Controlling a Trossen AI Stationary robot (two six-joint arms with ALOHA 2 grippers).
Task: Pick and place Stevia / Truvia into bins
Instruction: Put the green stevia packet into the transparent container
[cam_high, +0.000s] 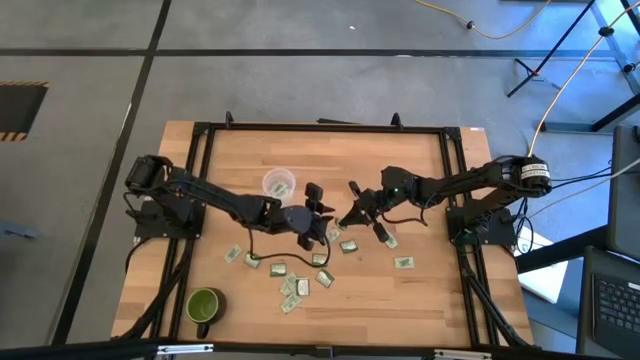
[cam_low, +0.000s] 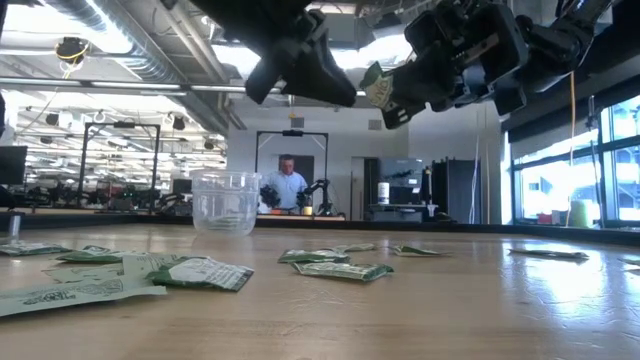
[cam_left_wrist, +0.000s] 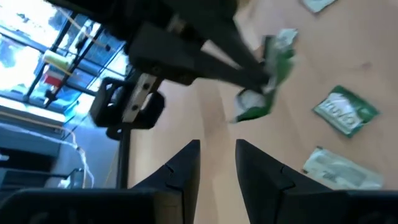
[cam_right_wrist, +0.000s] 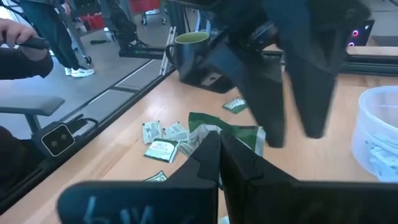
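My right gripper (cam_high: 348, 216) hangs above the table's middle, shut on one green and white Stevia sachet (cam_low: 377, 88). My left gripper (cam_high: 320, 203) faces it from the left. Its fingers (cam_left_wrist: 186, 168) are open with nothing between them, a short way from the sachet (cam_left_wrist: 273, 68). The clear plastic cup (cam_high: 278, 184) stands on its base just beyond the left gripper, with some sachets inside (cam_right_wrist: 376, 146). Several more sachets (cam_high: 295, 285) lie flat on the wood nearer the front edge. My right gripper pinches the sachet between its two fingers (cam_right_wrist: 208, 155). It holds it at one end (cam_right_wrist: 214, 134). The fingers reach in nearly level from the table's right. The sachet (cam_left_wrist: 264, 93) is crumpled, sticks out past the fingertips toward my left gripper, and is lifted clear of the table.
A green mug (cam_high: 204, 305) with a handle stands near the front left corner. Black frame rails (cam_high: 320, 127) border the table. A person (cam_low: 288, 185) stands in the room behind, and another person's hand (cam_right_wrist: 18, 34) shows beside the table.
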